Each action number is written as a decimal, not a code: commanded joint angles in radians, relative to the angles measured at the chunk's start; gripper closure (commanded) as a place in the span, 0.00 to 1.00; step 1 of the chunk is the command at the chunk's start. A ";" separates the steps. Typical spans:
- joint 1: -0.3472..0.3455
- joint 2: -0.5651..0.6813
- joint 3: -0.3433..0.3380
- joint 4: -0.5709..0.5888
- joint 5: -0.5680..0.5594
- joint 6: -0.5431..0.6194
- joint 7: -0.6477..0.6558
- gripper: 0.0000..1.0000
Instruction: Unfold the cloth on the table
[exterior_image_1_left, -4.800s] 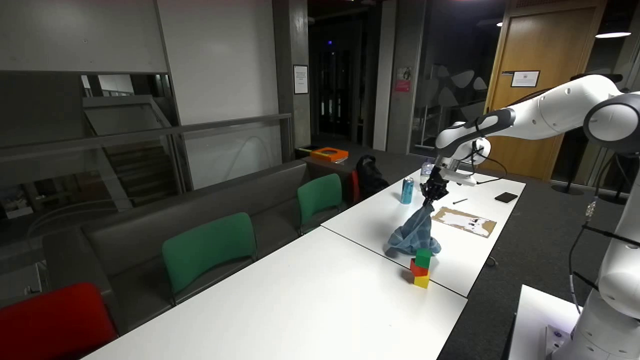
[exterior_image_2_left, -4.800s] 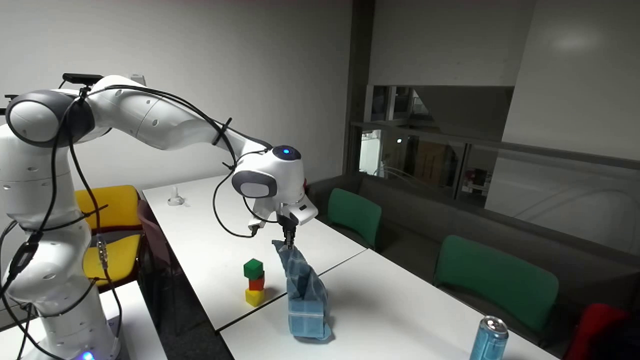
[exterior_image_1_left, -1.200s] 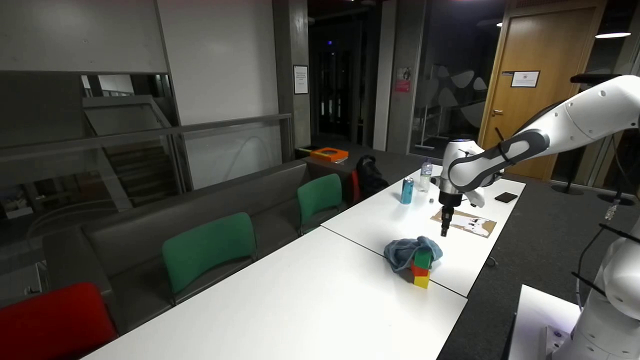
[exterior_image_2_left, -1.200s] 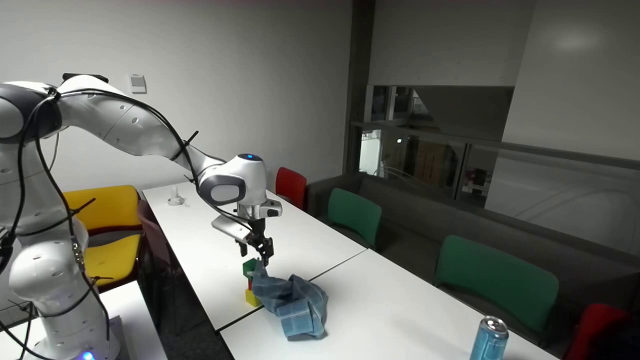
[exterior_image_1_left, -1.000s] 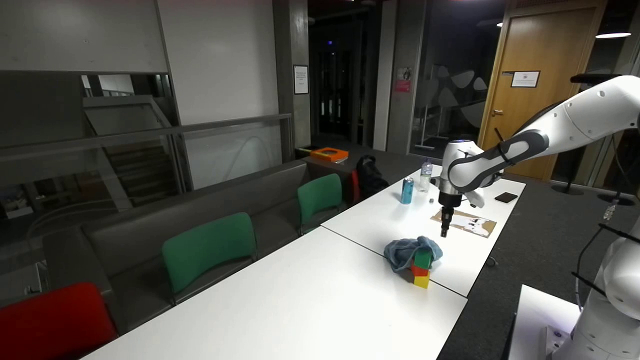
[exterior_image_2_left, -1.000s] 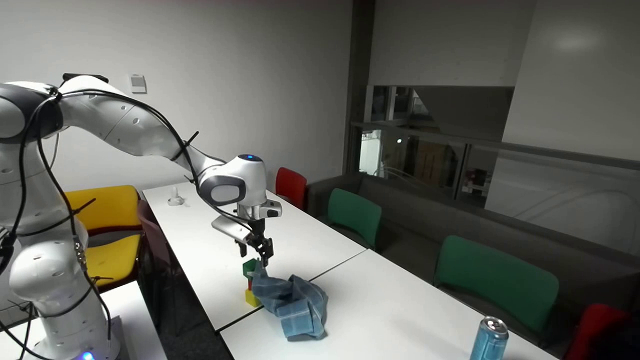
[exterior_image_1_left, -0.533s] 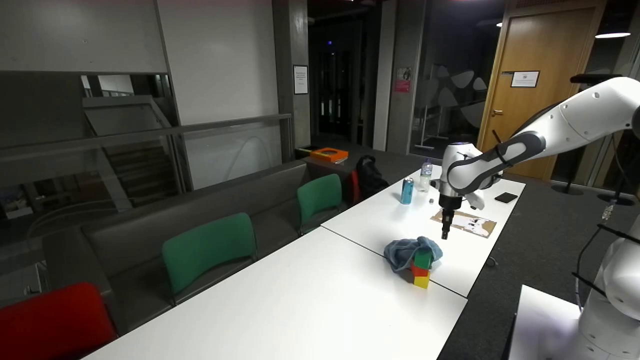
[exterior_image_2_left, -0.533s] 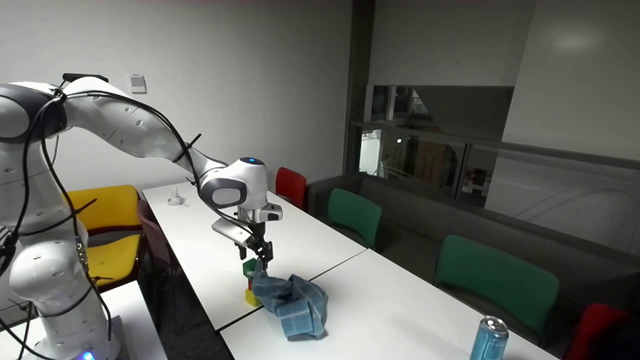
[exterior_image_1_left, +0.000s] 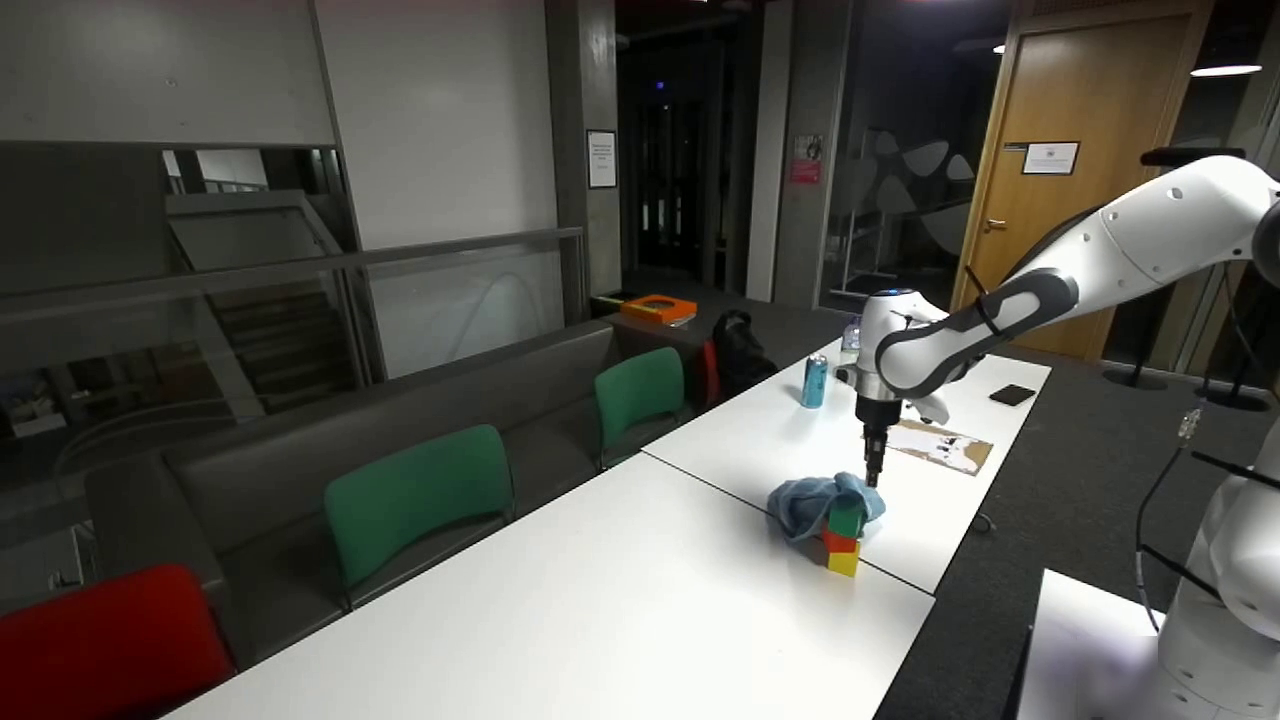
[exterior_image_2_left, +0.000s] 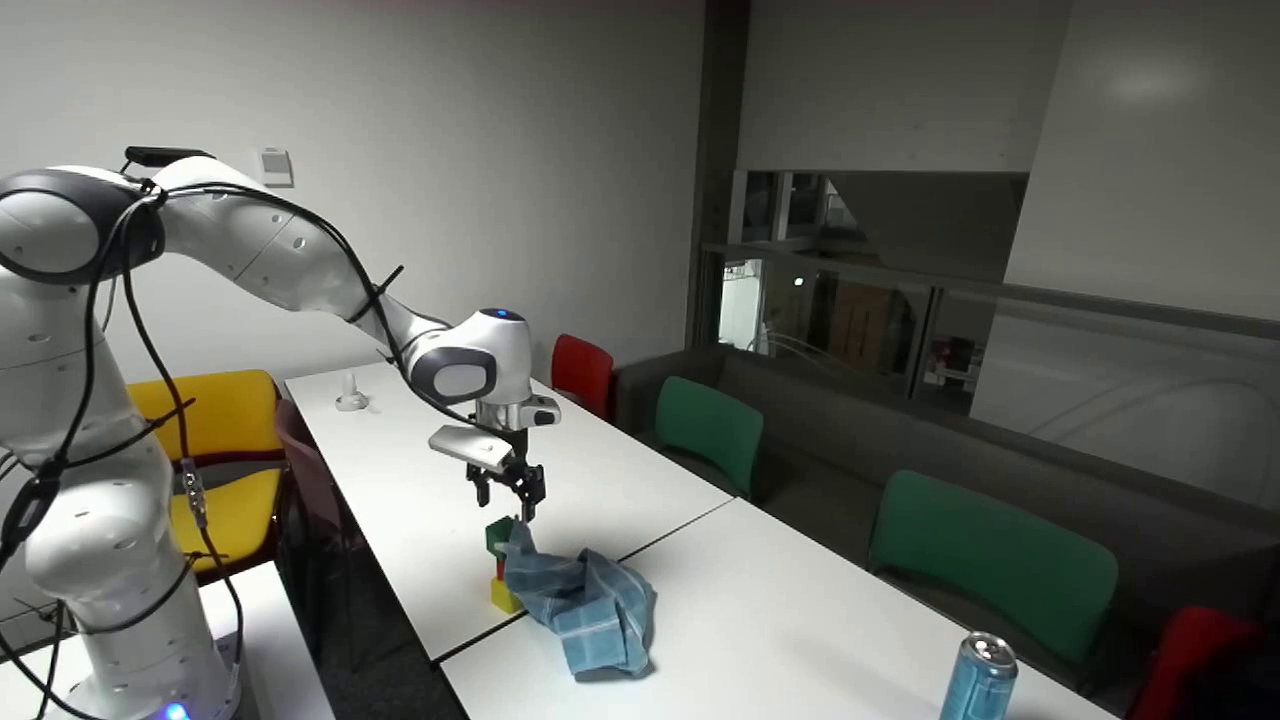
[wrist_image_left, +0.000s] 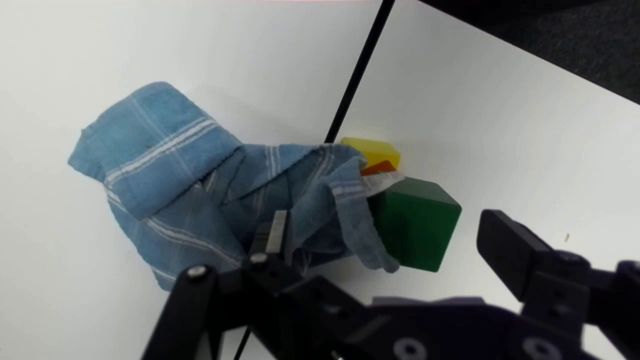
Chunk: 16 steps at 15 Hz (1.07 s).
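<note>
The blue cloth (wrist_image_left: 165, 150) with white stripes lies crumpled and partly folded over on the white table (exterior_image_2_left: 850, 650). It shows in both exterior views too, as a low heap (exterior_image_2_left: 600, 620). One end with a white label rises against a stack of blocks, overlapping the green block (wrist_image_left: 420, 225). My gripper (wrist_image_left: 386, 217) stands open above that end, its fingers wide apart and holding nothing. The left finger in the wrist view hides part of the cloth; the raised end and green block appear between the fingers. In an exterior view the gripper (exterior_image_2_left: 505, 505) is just above the stack.
Under the green block sit a red block (wrist_image_left: 378, 168) and a yellow block (wrist_image_left: 375, 150), beside the seam between two tables. A blue can (exterior_image_1_left: 814, 382), a bottle (exterior_image_1_left: 851, 337), a phone (exterior_image_1_left: 1012, 395) and a cardboard sheet (exterior_image_1_left: 940, 446) are farther along the table.
Several seconds ago the cloth hung from my gripper; since then it was let go and dropped into a heap against the blocks. Over the last half second the gripper has shifted slightly towards the cloth.
</note>
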 joint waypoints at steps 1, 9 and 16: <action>0.011 0.052 0.013 0.053 -0.021 -0.007 -0.026 0.00; -0.004 0.179 0.028 0.150 -0.045 -0.025 -0.022 0.00; -0.002 0.240 0.048 0.200 -0.083 -0.036 -0.011 0.26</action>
